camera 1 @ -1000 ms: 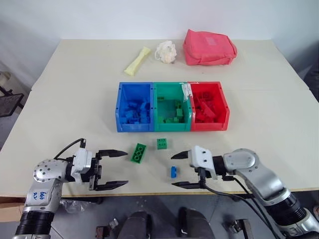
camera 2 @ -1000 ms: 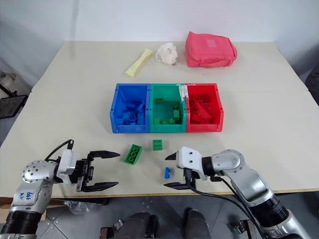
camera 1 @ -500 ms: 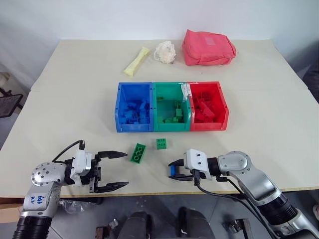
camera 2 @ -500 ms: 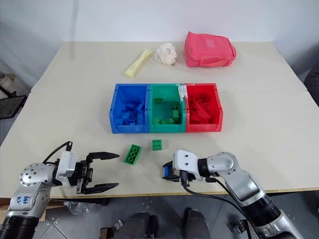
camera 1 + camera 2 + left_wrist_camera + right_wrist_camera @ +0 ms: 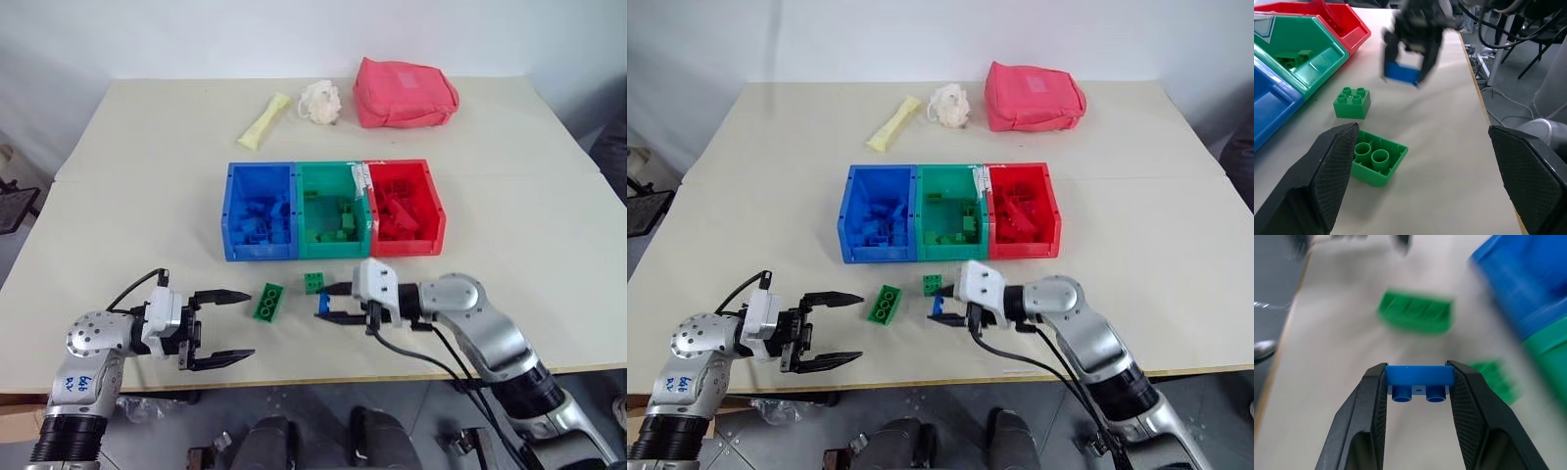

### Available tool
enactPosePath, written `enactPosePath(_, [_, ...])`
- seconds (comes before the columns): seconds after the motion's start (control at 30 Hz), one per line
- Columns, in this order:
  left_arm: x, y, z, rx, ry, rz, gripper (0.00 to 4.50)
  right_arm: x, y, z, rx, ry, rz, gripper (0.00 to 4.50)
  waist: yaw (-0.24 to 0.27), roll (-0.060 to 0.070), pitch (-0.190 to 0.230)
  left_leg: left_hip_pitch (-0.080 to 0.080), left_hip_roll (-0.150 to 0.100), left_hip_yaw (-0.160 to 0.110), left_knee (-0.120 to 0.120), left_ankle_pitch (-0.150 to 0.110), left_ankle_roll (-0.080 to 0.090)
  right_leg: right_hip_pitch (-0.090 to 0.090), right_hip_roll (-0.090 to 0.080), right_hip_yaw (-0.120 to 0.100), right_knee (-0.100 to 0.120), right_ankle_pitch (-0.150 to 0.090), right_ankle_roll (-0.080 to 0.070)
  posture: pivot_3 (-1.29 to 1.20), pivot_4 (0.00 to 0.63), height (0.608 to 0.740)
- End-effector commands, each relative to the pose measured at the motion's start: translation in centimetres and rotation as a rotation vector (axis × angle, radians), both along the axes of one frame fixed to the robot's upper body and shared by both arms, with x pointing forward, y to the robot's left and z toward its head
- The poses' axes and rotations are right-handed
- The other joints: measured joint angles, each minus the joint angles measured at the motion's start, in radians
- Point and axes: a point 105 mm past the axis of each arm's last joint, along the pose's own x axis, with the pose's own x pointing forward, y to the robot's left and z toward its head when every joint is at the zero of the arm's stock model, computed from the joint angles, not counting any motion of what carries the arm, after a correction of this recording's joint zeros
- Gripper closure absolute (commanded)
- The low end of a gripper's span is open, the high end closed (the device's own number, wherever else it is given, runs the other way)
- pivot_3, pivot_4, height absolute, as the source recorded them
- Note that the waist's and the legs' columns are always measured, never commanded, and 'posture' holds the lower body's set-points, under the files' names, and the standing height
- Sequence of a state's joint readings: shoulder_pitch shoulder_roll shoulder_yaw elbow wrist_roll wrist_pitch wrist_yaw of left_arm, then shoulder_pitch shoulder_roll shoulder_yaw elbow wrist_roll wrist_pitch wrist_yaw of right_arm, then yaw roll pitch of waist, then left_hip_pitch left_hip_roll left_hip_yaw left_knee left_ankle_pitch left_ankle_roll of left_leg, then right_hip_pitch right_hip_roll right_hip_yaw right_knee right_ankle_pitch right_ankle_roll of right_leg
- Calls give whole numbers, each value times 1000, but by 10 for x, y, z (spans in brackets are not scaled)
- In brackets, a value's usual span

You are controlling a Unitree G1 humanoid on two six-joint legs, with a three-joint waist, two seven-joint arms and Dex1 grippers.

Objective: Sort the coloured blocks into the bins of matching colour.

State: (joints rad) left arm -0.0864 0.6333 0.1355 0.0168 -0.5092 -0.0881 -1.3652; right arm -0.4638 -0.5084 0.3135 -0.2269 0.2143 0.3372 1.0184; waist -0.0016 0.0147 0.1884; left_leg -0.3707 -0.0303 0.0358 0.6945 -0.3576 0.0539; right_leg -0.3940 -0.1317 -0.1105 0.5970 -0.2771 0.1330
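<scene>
Here, at the near edge of the table (image 5: pixel 549 294), the right gripper (image 5: pixel 324 304) holds a small blue block (image 5: pixel 1419 376) pinched by its two ends between closed black fingers, studs pointing back toward the palm — a grip that leaves the brick free to drop when the jaws part. It hangs just above the tabletop, clear of the two green blocks left to sort: the long green block (image 5: pixel 270 300) lying in front of the left gripper (image 5: pixel 227 326), and the square green block (image 5: pixel 315 282) close by the right gripper's fingertips. The left gripper waits low over the table with its jaws spread wide and empty, pointed toward the long green block, seemingly ready to take it. Beyond them stand the joined bins — the blue bin (image 5: pixel 231 217), the green bin (image 5: pixel 301 186) and the red bin (image 5: pixel 438 211) — each already holding bricks of its own colour. Farthest off lie a yellow strip (image 5: pixel 262 120), a white puff (image 5: pixel 320 100) and a pink pouch (image 5: pixel 405 92), apart from the sorting.
</scene>
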Motion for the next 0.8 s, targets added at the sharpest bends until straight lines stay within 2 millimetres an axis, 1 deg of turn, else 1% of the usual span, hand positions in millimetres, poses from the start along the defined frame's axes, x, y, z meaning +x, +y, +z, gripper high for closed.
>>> enactPosePath(0.03, [1,-2,4,-9,-29,-12,0,11,9,20,55,-40,-3,3072,-2,0,0,0,0,0,0,0,0,0,0,0,0,0,0,0,150,740])
enactPosePath(0.13, [2,-1,5,-10,-31,-11,0,23,17,32,79,-75,-10,3072,-3,0,0,0,0,0,0,0,0,0,0,-1,1,0,0,0,150,740])
enactPosePath(0.27, [3,0,6,-9,-37,-6,0,46,31,51,141,-121,-44,3072,-6,0,0,0,-1,1,-1,0,0,-1,1,-3,2,0,0,0,150,740])
enactPosePath(0.33, [4,0,6,-8,-39,-3,0,55,37,56,165,-137,-57,3072,-7,0,0,0,-1,1,0,0,0,-2,0,-3,5,0,-1,0,150,740])
enactPosePath(0.47, [5,1,6,-8,-40,2,0,65,46,63,202,-150,-70,3072,-7,0,0,0,-1,0,-1,0,0,-3,0,-3,7,0,-1,0,150,740])
enactPosePath(0.5, [4,1,6,-8,-41,3,0,70,50,69,230,-159,-86,3072,-8,0,0,0,-1,0,-1,0,0,-3,0,-3,7,0,-1,0,150,740])
enactPosePath(0.57, [5,1,6,-9,-44,7,0,78,59,81,300,-166,-120,2339,-17,0,0,0,-2,0,-1,0,0,-3,0,-3,8,0,-1,0,150,740])
enactPosePath(0.6, [5,1,6,-9,-45,8,0,80,62,84,323,-164,-128,2077,-21,0,0,0,-2,0,-1,0,0,-4,0,-3,8,-1,-1,0,150,740])
enactPosePath(0.7, [6,2,6,-8,-45,12,0,83,65,85,344,-171,-139,1129,-30,0,0,1,-1,-1,-1,0,0,-5,0,-3,11,-1,-2,0,150,740])
enactPosePath(0.8, [7,2,7,-8,-48,16,0,81,67,87,363,-177,-136,41,-30,0,0,1,-2,-1,-2,0,0,-5,0,-4,12,-1,-2,0,150,740])
